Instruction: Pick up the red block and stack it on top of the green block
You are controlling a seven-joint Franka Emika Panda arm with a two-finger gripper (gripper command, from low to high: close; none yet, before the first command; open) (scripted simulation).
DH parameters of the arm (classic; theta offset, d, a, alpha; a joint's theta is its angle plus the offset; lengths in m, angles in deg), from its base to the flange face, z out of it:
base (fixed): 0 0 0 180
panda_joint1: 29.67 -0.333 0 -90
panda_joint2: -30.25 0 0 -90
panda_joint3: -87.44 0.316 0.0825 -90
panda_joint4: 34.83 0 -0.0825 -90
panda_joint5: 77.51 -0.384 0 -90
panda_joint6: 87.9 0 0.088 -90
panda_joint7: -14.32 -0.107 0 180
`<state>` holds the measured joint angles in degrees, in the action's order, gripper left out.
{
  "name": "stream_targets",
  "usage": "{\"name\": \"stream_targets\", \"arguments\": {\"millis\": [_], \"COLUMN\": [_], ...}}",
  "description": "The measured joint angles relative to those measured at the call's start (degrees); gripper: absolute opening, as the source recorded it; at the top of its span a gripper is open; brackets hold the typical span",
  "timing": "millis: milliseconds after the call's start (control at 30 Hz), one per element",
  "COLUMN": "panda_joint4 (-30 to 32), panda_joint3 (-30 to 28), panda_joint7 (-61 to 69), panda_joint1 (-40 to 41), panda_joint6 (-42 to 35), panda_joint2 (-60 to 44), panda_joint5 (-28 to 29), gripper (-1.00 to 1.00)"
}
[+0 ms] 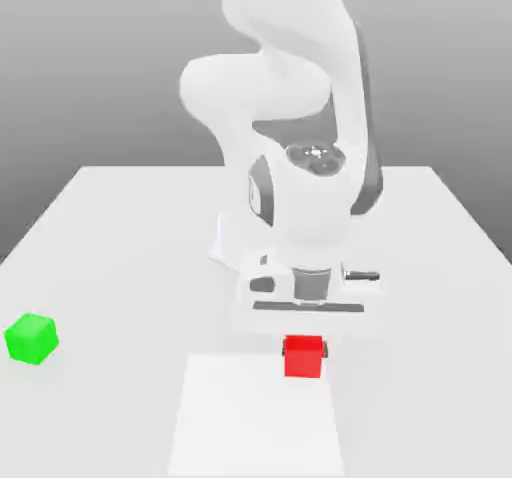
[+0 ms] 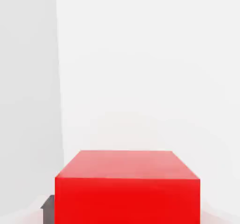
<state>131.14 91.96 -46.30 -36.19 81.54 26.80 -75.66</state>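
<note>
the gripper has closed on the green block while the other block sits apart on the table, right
The color is wrong: the exterior view shows the gripper closed on the red block. The rest holds: the other block, the green one, sits apart on the table.

The block is bright red, the other block vivid green; the arm is white with dark grey parts, the surface pale grey.
</note>
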Motion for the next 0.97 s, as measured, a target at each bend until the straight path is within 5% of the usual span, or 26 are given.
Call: {"name": "stream_targets", "arguments": {"millis": [200, 633, 833, 867, 967], "panda_joint4": [-0.83, -15.41, -17.07, -17.13, -17.13], "panda_joint3": [-3.50, -22.55, -19.41, -18.90, -18.90], "panda_joint7": [-0.08, -15.81, -11.57, -11.00, -11.00], "panda_joint1": [3.32, 37.12, 40.65, 41.01, 41.01], "panda_joint6": [-8.74, -18.20, -9.88, -8.92, -8.92], "panda_joint2": [7.87, 2.72, -7.67, -8.76, -8.76], "panda_joint5": [-2.97, -2.74, -10.21, -11.01, -11.01], "gripper": [-1.00, -1.00, -1.00, 1.00, 1.00]}}
